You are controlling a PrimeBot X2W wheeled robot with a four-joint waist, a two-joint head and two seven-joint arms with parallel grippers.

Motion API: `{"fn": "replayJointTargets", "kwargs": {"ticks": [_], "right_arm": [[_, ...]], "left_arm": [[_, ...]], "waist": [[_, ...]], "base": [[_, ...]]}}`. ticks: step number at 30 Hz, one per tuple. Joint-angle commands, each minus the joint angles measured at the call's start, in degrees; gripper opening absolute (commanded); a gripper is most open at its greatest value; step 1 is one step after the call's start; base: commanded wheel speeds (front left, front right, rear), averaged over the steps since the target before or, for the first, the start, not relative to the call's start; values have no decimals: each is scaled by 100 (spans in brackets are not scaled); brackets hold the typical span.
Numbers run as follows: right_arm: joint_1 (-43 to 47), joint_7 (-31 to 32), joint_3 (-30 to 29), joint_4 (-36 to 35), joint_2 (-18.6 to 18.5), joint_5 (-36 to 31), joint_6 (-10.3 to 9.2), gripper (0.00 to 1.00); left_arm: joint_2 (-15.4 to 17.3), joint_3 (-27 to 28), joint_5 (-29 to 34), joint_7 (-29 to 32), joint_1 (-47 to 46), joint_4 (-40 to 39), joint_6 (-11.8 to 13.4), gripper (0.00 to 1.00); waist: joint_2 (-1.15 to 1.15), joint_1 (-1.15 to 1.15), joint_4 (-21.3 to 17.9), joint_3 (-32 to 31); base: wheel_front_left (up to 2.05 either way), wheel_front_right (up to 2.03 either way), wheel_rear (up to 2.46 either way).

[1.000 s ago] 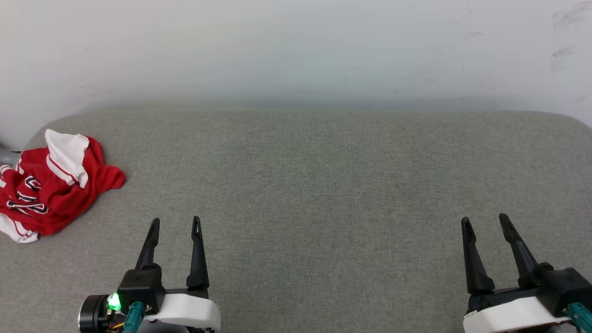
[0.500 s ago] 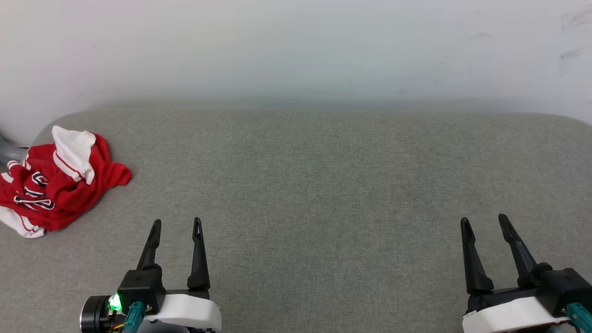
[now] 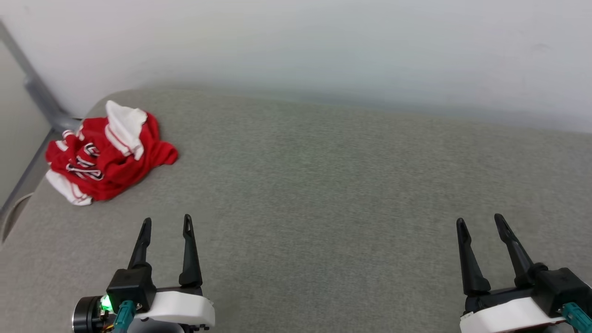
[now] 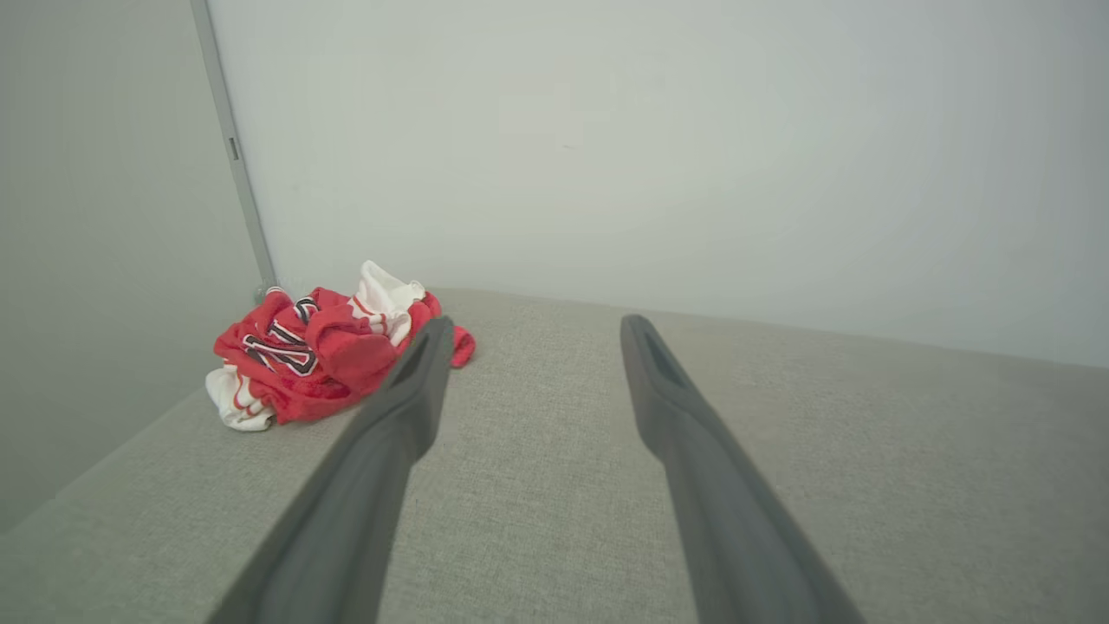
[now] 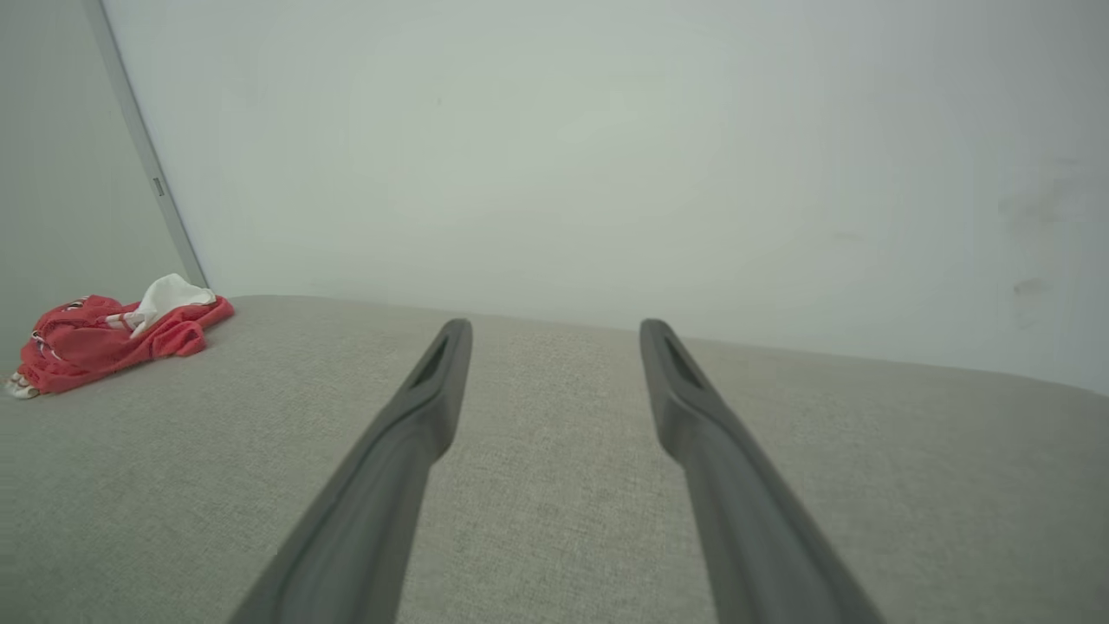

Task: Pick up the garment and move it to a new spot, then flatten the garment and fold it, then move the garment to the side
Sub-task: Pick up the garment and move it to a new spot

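The garment [image 3: 104, 155] lies crumpled in a heap at the far left corner of the grey cushioned surface [image 3: 323, 194], red with a white sleeve on top and black letters showing. In the left wrist view the garment [image 4: 303, 355] sits ahead and to the left. The right wrist view has the garment [image 5: 104, 334] far off to the left. My left gripper [image 3: 166, 222] hovers open and empty, nearer than the heap and slightly to its right. Near the lower right my right gripper [image 3: 478, 221] stands open with nothing in it.
A white wall [image 3: 323, 51] backs the surface. A grey metal post [image 3: 37, 88] runs down the wall at the far left, close behind the heap. The surface's left edge [image 3: 18, 208] drops off beside the garment.
The camera has turned left, so the garment now sits further right and higher in the head view. Both grippers keep their open pose and the garment has not moved.
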Motion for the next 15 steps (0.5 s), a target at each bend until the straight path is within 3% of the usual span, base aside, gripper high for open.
{"fn": "replayJointTargets", "kwargs": {"ticks": [1,15], "right_arm": [[23,-14,7,-27,13,-23,-4,100],[-49,-14,77,-59,13,-137,-4,100]], "left_arm": [[-8,53,-8,-16,-32,-17,15,100],[-8,188,-90,-16,-64,-21,22,100]], "waist": [[0,0,259,47],[0,0,1257,174]], "base": [[0,0,0],[0,0,0]]}}
